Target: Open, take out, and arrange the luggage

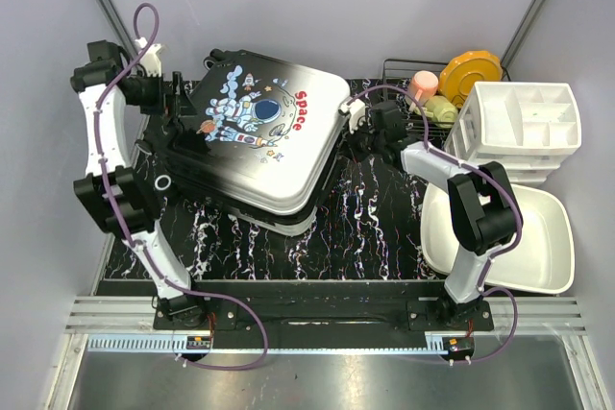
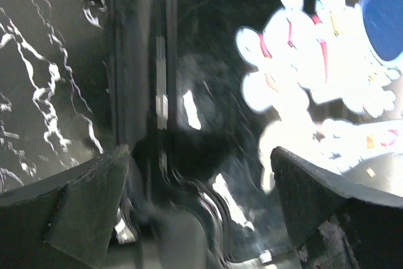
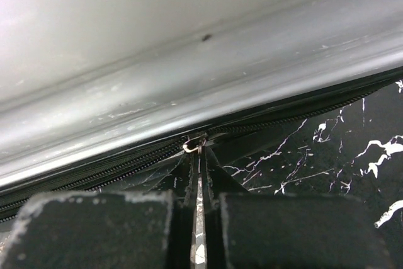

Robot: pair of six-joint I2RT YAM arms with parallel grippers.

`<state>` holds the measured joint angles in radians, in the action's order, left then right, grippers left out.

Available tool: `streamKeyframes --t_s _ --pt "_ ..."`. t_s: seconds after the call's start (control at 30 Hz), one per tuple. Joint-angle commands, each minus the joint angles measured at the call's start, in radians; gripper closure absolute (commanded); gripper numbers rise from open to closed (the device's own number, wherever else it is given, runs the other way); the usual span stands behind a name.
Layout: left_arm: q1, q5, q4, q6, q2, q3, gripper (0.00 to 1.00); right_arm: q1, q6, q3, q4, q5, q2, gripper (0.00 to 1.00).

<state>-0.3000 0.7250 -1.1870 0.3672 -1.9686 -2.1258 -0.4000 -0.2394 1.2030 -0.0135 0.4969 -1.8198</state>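
Even bright overhead light, left wrist view blurred, glare on luggage (image 2: 302, 74)

luggage (image 1: 288, 156): glossy hard shell | zip pull (image 3: 199, 206): metal | table (image 1: 375, 228): polished black marble

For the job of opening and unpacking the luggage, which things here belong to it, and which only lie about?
Belong to the job: white-to-black hard-shell suitcase with astronaut print; its metal zipper pull, pinched by the right gripper; open left gripper over its edge.
Lying about: white plastic basin; white drawer organiser; orange round plate; pink cup; black wire rack.
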Motion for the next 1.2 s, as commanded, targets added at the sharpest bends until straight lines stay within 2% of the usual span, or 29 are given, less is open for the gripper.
streamKeyframes --t_s 0.0,0.13,0.27,0.37,0.5,0.6,0.67,0.73,0.77,0.8,0.87,0.9,0.97,1.03,1.07,1.13,1.17 --pt "-0.008 0.025 -0.1 0.075 0.22 0.094 0.01 -0.155 0.074 0.006 -0.173 0.046 0.013 1.0" --pt "0.056 0.056 -0.117 0.182 0.399 0.349 0.02 -0.232 0.156 0.01 -0.192 0.032 0.013 1.0" --pt "0.169 0.051 -0.095 0.24 0.546 0.492 0.04 -0.304 0.273 -0.003 -0.198 0.029 0.036 1.0" --pt "0.284 -0.033 -0.115 0.309 0.586 0.57 0.06 -0.312 0.299 -0.013 -0.162 0.013 0.076 1.0" --pt "0.364 -0.035 -0.115 0.377 0.652 0.648 0.09 -0.218 0.2 -0.016 -0.094 0.023 0.119 1.0" --pt "0.462 -0.021 -0.036 0.377 0.74 0.737 0.09 -0.123 0.122 0.044 -0.036 0.016 0.064 1.0" --pt "0.562 -0.047 0.042 0.333 0.821 0.822 0.08 -0.093 0.089 0.111 -0.01 -0.023 0.025 1.0" --pt "0.639 -0.081 0.194 0.255 0.905 0.924 0.07 -0.089 0.101 0.16 0.007 -0.032 -0.024 1.0" --pt "0.73 -0.141 0.252 0.219 0.928 0.958 0.07 -0.089 0.118 0.168 0.007 -0.021 -0.033 1.0" --pt "0.775 -0.175 0.365 0.184 0.95 0.992 0.07 -0.089 0.159 0.179 0.009 -0.021 -0.05 1.0" --pt "0.899 -0.26 0.456 0.087 0.987 1.079 0.07 -0.089 0.187 0.198 0.004 -0.026 -0.061 1.0" --pt "0.938 -0.297 0.543 0.052 0.987 1.105 0.07 -0.089 0.193 0.195 -0.011 -0.027 -0.062 1.0" --pt "1.042 -0.416 0.608 -0.022 0.955 1.171 0.09 -0.089 0.192 0.182 -0.023 -0.032 -0.062 1.0" --pt "1.097 -0.502 0.708 -0.092 0.921 1.213 0.11 -0.088 0.18 0.178 -0.025 -0.032 -0.058 1.0" --pt "1.151 -0.612 0.739 -0.114 0.898 1.221 0.13 -0.089 0.177 0.17 -0.025 -0.034 -0.052 1.0" --pt "1.188 -0.7 0.815 -0.173 0.825 1.227 0.15 -0.088 0.172 0.162 -0.025 -0.026 -0.05 1.0" --pt "1.211 -0.787 0.837 -0.192 0.8 1.225 0.17 -0.088 0.172 0.162 -0.025 -0.018 -0.05 1.0"
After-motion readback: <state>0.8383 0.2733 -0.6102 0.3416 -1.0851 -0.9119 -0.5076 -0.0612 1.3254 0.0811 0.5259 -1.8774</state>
